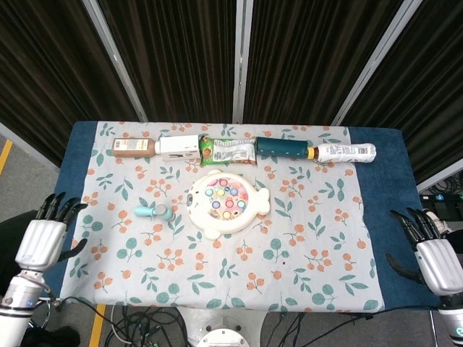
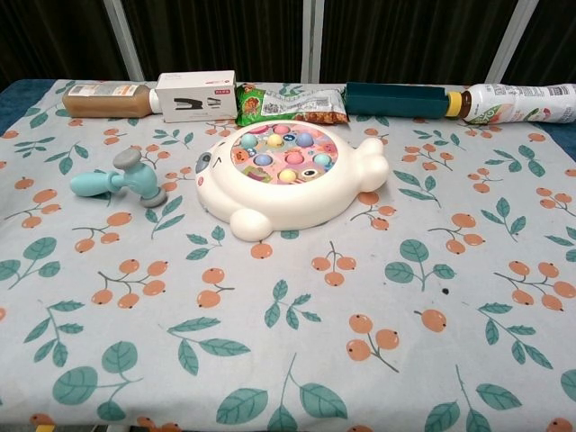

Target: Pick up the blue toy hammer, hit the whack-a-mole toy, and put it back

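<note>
From the head view, the worktop is seen covered by a cloth printed with leaves and orange berries. The blue toy hammer lies on the cloth just left of the whack-a-mole toy, near it but apart, its handle pointing left. The left hand is held over the worktop's left edge, fingers spread and nothing in it — well apart from the hammer. The right hand is held over the right edge, likewise spread and empty. Along the far edge a row is laid out: a brown bottle, a white box, a green snack packet, a dark teal tube and a white labelled bottle, all on their sides.

From the chest view, neither hand is seen. The hammer rests flat on the cloth, its head toward the toy — a gap of cloth is visible between them. Coloured round buttons are set in the toy's top face. The same far row is seen behind: bottle, box, packet, tube and white bottle
</note>
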